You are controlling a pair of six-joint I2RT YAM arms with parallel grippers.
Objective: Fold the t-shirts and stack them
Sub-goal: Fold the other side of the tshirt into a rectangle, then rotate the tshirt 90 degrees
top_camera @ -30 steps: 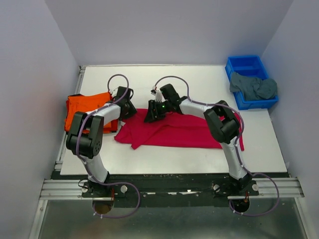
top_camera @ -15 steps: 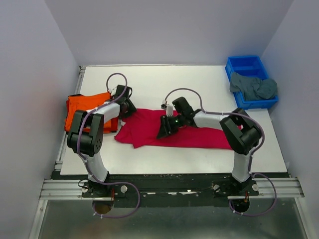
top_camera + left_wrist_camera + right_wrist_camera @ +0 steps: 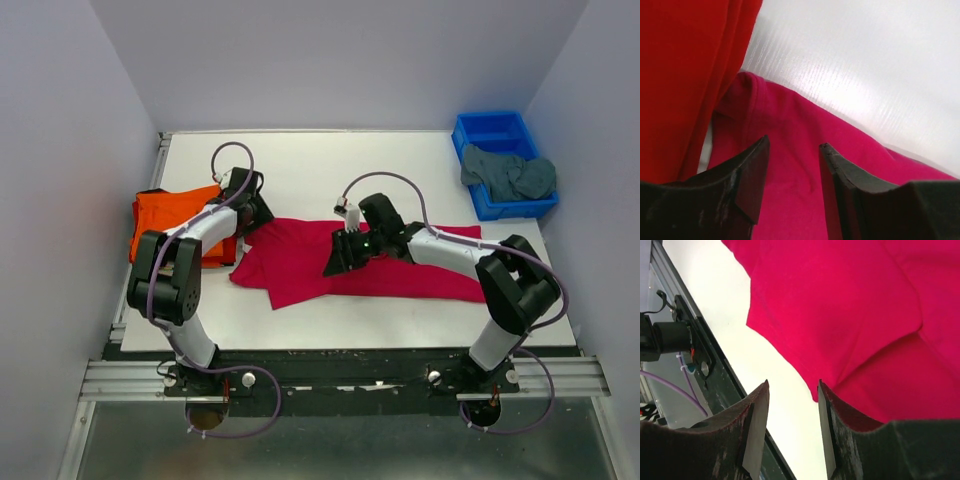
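A crimson-pink t-shirt (image 3: 400, 268) lies spread across the middle of the white table (image 3: 350, 170). Its left corner reaches up toward my left gripper (image 3: 255, 215). In the left wrist view that gripper (image 3: 792, 150) stands open just above the pink cloth (image 3: 805, 130), with nothing pinched. The folded orange t-shirt (image 3: 165, 215) lies at the table's left edge, and its cloth (image 3: 685, 75) fills the left of that view. My right gripper (image 3: 338, 262) hovers open over the pink shirt's near edge (image 3: 840, 315); bare table shows between its jaws (image 3: 792, 390). A grey-teal t-shirt (image 3: 508, 175) is bunched in the bin.
The blue bin (image 3: 490, 130) stands at the back right corner of the table. A metal rail with cables (image 3: 690, 340) runs along the table's near edge. Grey walls close in both sides and the back.
The right gripper has travelled from the pink shirt's upper left toward its middle near edge. The left gripper's jaws have widened off the shirt's corner.
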